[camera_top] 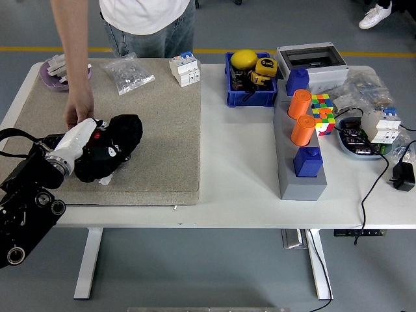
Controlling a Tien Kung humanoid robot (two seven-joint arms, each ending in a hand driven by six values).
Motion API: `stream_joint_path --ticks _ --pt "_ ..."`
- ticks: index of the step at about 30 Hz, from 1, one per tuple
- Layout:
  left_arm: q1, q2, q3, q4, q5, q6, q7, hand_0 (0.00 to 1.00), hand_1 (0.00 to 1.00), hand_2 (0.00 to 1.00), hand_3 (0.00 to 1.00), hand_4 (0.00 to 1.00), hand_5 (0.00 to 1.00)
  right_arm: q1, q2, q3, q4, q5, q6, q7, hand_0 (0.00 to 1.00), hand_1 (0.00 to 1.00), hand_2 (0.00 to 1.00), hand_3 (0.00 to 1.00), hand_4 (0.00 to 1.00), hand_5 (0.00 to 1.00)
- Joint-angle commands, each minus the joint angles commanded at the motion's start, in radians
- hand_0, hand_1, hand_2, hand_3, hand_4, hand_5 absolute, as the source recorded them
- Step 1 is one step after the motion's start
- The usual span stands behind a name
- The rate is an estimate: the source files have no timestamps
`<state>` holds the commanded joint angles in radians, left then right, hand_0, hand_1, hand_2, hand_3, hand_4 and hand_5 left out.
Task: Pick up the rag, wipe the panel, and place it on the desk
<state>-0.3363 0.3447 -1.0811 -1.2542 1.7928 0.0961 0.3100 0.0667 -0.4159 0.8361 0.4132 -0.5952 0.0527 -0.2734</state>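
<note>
While pressed onto the panel on the beige mat (pixel 149 123), black rag (pixel 112 153) bunched under the left hand (pixel 91 144), fingers curled into the cloth and clamped on it. Sits near the mat's front-left corner, well short of the mat's far edge. Panel itself almost wholly hidden beneath the rag; only a small white tab peeking out at the rag's front edge, so cannot tell how much surface is covered. Held low and pushed down, judged to be mid-wipe rather than lifting. Person's hand (pixel 78 114) resting on the mat just behind the rag, touching or nearly touching the robot's white forearm (pixel 70 144), likely steadying the panel against sliding. Right hand nowhere in sight. Setting the rag down on the desk not yet done.
</note>
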Motion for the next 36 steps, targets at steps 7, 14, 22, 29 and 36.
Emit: stream_joint_path --ticks 7,14,22,29,36 --pt "0.022 0.014 -0.023 0.013 0.019 0.008 0.003 0.18 0.098 0.514 0.525 0.327 0.002 -0.002 -0.001 0.003 0.0 -0.002 0.0 0.0 0.694 0.644 0.702 0.674 0.998 0.487" --pt "0.047 0.035 -0.054 0.031 0.05 0.017 0.009 0.18 0.098 0.514 0.525 0.328 0.002 -0.004 -0.003 0.004 0.0 -0.002 0.001 0.0 0.695 0.644 0.702 0.674 0.998 0.486" --pt "0.067 0.059 -0.096 0.043 0.076 0.024 0.018 0.18 0.099 0.515 0.528 0.336 0.002 -0.005 -0.003 0.006 0.0 -0.003 0.002 -0.001 0.694 0.644 0.702 0.674 0.998 0.489" --pt "0.083 0.084 -0.135 0.059 0.102 0.024 0.025 0.183 0.099 0.516 0.528 0.341 0.002 -0.006 -0.005 0.009 0.0 -0.004 0.002 -0.001 0.695 0.644 0.702 0.674 0.998 0.489" --pt "0.103 0.105 -0.179 0.076 0.113 0.024 0.03 0.185 0.1 0.516 0.528 0.346 0.002 -0.005 -0.006 0.011 0.0 -0.006 0.003 -0.002 0.695 0.644 0.702 0.675 0.998 0.489"
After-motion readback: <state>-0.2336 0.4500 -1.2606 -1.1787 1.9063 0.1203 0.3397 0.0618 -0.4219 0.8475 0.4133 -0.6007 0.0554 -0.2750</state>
